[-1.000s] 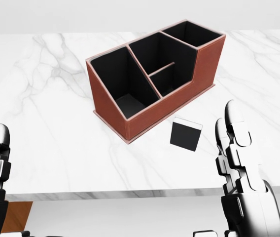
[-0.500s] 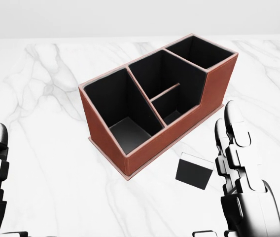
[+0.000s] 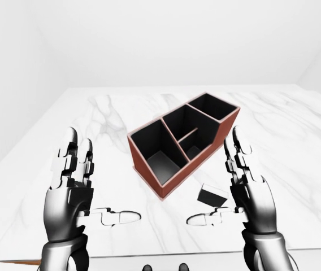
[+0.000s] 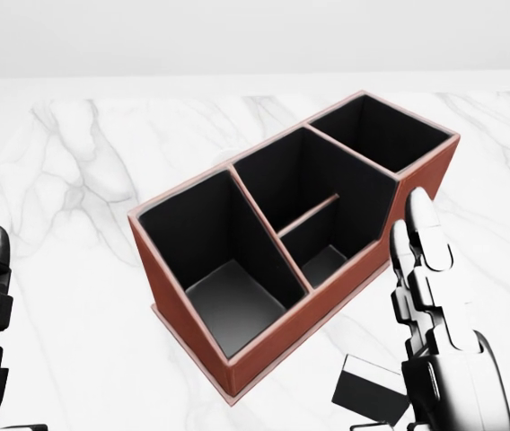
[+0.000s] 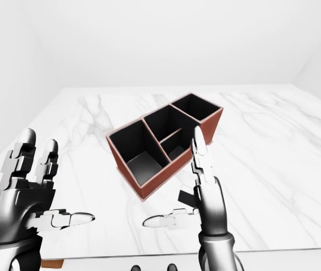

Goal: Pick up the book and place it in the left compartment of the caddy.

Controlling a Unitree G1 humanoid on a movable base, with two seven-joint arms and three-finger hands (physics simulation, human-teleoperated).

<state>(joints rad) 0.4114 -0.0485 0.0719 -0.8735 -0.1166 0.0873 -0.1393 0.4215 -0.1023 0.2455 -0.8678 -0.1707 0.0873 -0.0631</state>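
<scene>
Closer now: the whole head view has shifted as the camera moved in, so the reddish-brown leather-look caddy with black-lined compartments (image 4: pixel 295 260) looms larger and lower in the picture than a second ago, though it sits as it did on the white marble tabletop (image 4: pixel 75 162). The small flat black book with a white edge (image 3: pixel 212 195) lies on the tabletop just beside the caddy's lower right side, near the bottom right of the head view, outside every compartment. The right hand (image 3: pixel 245 189) is raised next to the book, fingers spread and upright, thumb out toward the left, gripping nothing. The left hand (image 3: pixel 73 186) hangs well apart on the left, fingers likewise spread, empty.
</scene>
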